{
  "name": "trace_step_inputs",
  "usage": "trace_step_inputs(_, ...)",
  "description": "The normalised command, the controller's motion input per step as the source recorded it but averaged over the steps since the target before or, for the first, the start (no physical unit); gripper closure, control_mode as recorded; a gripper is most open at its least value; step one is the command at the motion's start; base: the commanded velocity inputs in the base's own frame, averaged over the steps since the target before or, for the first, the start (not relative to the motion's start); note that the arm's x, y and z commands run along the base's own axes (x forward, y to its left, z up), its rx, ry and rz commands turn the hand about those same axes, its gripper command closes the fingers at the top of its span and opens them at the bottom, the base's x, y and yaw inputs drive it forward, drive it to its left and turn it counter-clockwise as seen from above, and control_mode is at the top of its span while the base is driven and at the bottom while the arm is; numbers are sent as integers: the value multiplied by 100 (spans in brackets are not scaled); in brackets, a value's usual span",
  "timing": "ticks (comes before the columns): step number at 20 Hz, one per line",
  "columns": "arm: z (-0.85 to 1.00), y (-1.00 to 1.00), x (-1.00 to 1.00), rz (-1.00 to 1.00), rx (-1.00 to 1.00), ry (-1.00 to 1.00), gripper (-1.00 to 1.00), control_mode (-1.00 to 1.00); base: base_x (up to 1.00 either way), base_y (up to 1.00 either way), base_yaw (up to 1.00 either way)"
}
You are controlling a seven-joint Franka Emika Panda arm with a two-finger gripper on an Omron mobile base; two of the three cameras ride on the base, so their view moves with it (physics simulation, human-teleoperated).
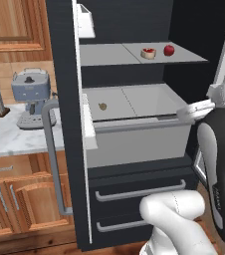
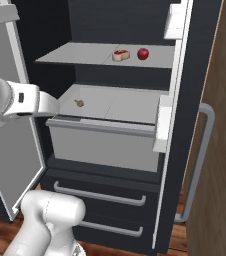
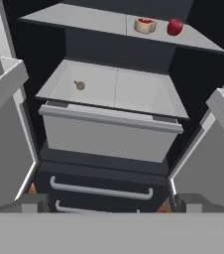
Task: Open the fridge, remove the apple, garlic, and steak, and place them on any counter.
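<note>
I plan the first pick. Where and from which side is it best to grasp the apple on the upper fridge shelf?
Probably grip the apple across its round middle, coming in level from the open front of the fridge. The steak sits close beside it, so a finger must fit between them; the far side is freer.

Black fridge (image 1: 64,124); red apple (image 1: 169,50); tan garlic (image 1: 103,106).

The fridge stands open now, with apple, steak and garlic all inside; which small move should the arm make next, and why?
Probably reach in toward the apple on the upper shelf. The fridge doors are already open, and the steak lies just beside the apple, while the garlic sits lower, in the open grey drawer. The gripper is open and holds nothing, so it seems ready for a first pick.
</note>
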Motion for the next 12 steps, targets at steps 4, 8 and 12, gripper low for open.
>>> trace_step_inputs(4, -31, 0, 0, 0, 0, 7, -100, -100, 0, 0, 0)
trace_step_inputs(8, -15, 0, 0, 0, 0, 0, -100, 100, 0, 0, 0)
trace_step_inputs(12, 0, 0, 0, 0, 0, 0, -100, 100, 3, 0, 0)
